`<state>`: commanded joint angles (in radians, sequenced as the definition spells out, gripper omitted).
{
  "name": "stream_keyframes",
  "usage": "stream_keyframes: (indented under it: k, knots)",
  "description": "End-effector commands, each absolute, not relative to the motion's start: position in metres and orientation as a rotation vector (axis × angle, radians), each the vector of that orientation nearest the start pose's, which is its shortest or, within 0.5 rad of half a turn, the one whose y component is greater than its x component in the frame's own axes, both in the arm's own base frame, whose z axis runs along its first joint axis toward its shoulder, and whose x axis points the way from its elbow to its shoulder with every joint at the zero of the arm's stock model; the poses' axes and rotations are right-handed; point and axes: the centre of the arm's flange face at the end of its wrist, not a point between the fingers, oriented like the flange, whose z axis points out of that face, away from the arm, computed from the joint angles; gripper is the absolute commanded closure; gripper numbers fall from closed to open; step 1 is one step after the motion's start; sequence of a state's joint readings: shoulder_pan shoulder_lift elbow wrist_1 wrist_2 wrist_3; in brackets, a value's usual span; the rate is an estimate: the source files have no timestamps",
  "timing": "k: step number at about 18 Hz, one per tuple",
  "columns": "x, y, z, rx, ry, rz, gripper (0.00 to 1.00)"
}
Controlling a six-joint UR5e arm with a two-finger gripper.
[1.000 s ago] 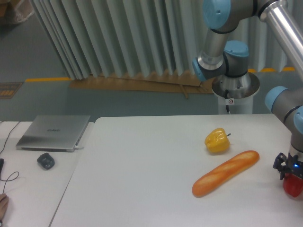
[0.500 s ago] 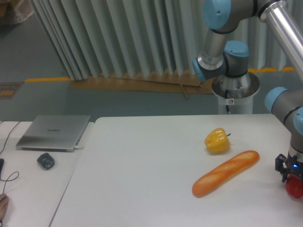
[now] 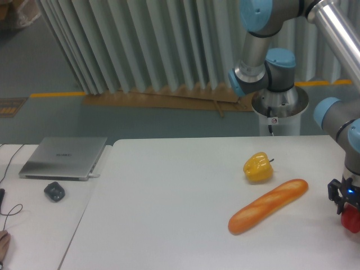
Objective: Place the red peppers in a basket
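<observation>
The claw [image 3: 349, 207] sits directly over the red pepper [image 3: 351, 220], seemingly clamped on it (frame edge hides much), presumably for carrying basketward; baguette [image 3: 268, 206] lies leftward.

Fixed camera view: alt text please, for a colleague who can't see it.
At the right edge of a white table, the gripper sits over a red pepper, grip unclear. A baguette and yellow pepper lie nearby; no basket is visible.

one fixed camera | front of table [image 3: 169, 225] — raised, angled down | mid-range
</observation>
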<state>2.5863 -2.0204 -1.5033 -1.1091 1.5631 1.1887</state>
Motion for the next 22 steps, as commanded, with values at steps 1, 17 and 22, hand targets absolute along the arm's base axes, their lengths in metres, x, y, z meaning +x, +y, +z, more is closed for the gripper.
stream_keyframes:
  k: [1,17,22]
  knots:
    - [-0.484,0.458,0.317,-3.08,0.285,0.118,0.56]
    - [-0.481,0.427,0.376,-2.9,0.895,0.192,0.55]
    - [-0.494,0.408,0.389,-2.855,1.057,0.22,0.55]
